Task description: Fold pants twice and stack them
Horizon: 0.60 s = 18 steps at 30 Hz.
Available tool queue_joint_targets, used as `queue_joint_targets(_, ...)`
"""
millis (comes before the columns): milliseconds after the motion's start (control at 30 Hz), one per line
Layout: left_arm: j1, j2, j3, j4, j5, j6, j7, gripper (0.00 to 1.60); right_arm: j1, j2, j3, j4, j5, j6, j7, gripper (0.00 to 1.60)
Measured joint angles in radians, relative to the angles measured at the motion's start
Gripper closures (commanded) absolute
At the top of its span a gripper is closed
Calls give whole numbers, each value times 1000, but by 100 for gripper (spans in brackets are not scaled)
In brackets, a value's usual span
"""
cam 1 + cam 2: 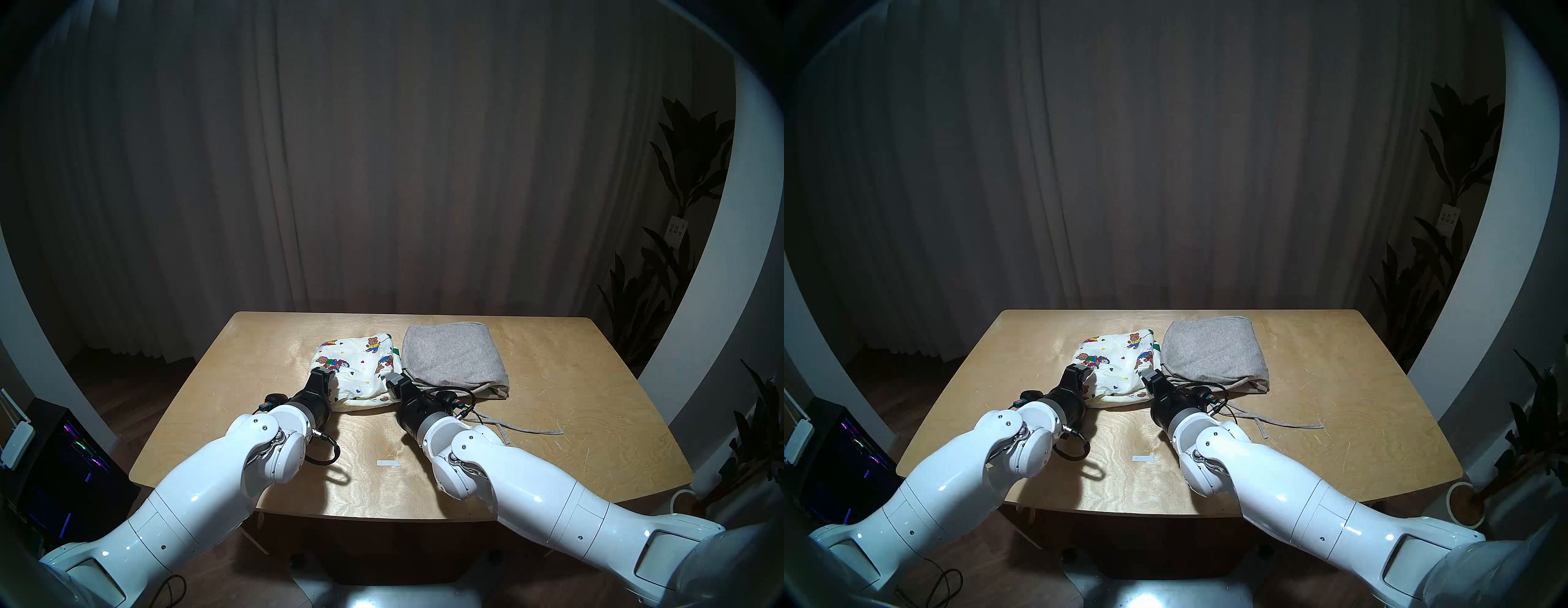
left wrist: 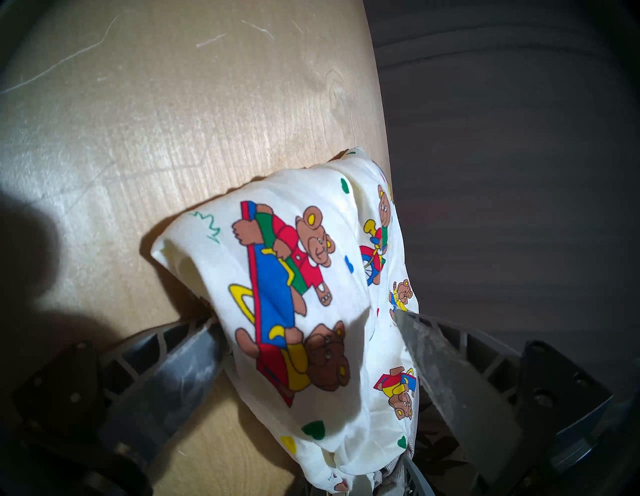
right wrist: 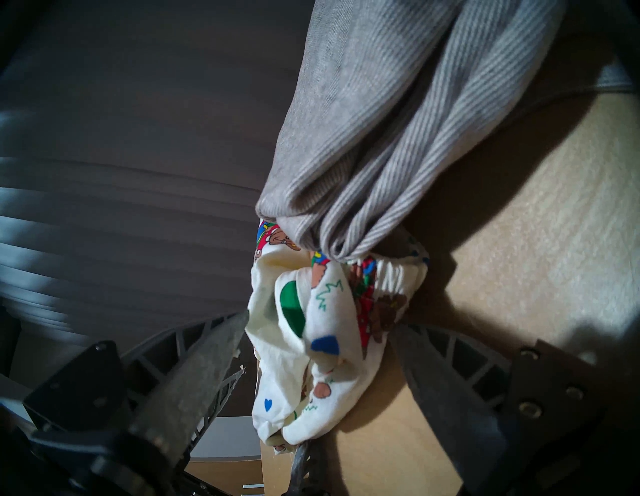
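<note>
Both hands, left hand [image 2: 308, 332] and right hand [image 3: 318, 332], stand spread around the bear-print shorts [image 1: 360, 369], seemingly ungripped.

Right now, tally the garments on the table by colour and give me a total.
Cream with teddy-bear print: 1, the printed shorts, folded, with both grippers at their near edge.
Plain grey: 1, the grey shorts, folded, drawstring trailing toward the table's near side.
Total: 2, lying side by side, not yet stacked.
</note>
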Motion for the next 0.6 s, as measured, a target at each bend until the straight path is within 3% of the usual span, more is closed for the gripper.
queue_joint_targets(467,-7,-12,-2,43,2,14,-73,0,47,-47,-4,71,11,11,-5,0)
queue_joint_targets(500,-7,-12,-4,48,2,18,-84,13,52,-53,-5,80,12,11,-4,0)
queue_joint_targets(533,-6,-12,-4,50,2,21,-88,27,54,-56,-5,84,12,11,-4,11)
queue_joint_targets(567,-6,-12,-5,52,2,22,-92,27,56,-58,-5,87,12,11,-4,11)
queue_joint_targets(600,-6,-12,-5,54,2,24,-95,61,58,-60,-6,91,12,11,-4,29)
